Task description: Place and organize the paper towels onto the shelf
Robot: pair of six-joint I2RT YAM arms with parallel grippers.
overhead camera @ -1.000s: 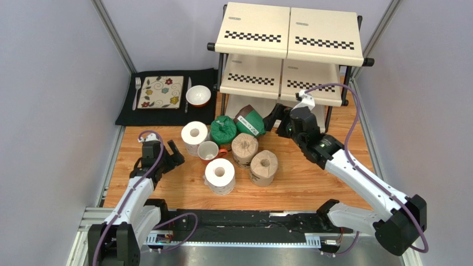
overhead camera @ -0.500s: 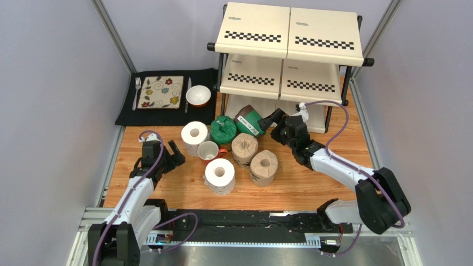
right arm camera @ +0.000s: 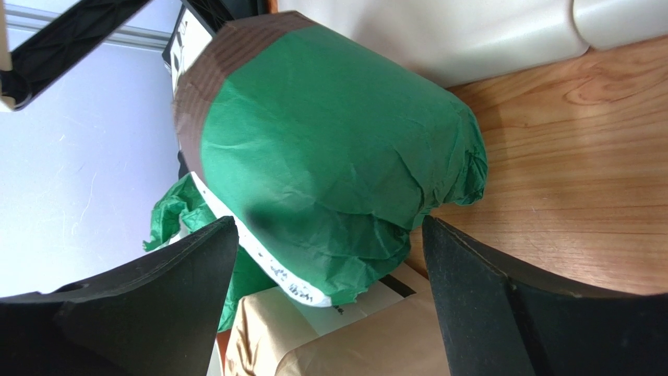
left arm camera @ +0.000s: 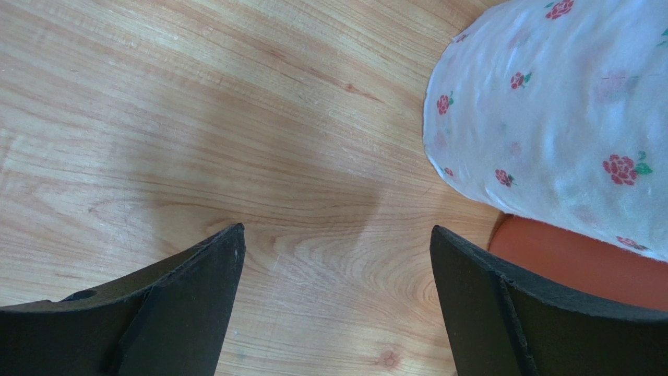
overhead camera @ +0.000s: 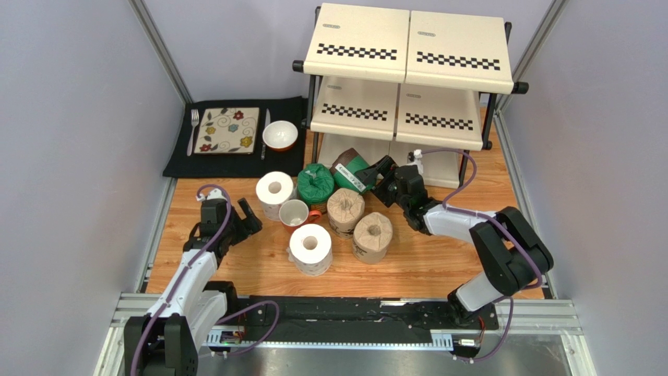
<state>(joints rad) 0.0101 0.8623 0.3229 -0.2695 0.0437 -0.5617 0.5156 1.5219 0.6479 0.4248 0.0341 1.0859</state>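
Six paper towel rolls cluster on the wooden table in front of the shelf [overhead camera: 408, 59]: two green [overhead camera: 315, 182] [overhead camera: 354, 172], two tan [overhead camera: 345, 210] [overhead camera: 372, 235], two white [overhead camera: 274, 192] [overhead camera: 310, 247]. My right gripper [overhead camera: 379, 173] is open, its jaws on either side of the tilted green roll [right arm camera: 337, 164] without gripping it; a tan roll [right arm camera: 353, 337] lies just below. My left gripper [overhead camera: 239, 218] is open and empty over bare wood, left of the white roll [left arm camera: 557, 117].
A white-and-orange mug [overhead camera: 295, 212] stands among the rolls. A black placemat [overhead camera: 176, 160] at the back left holds a floral plate [overhead camera: 228, 130], a fork, a knife and a small bowl [overhead camera: 280, 135]. The shelf's lowest panel [right arm camera: 439, 35] is right behind the green roll.
My right arm has swung left and lowered, bringing its open gripper from beside the shelf up to the tilted green roll. The left arm has not moved.
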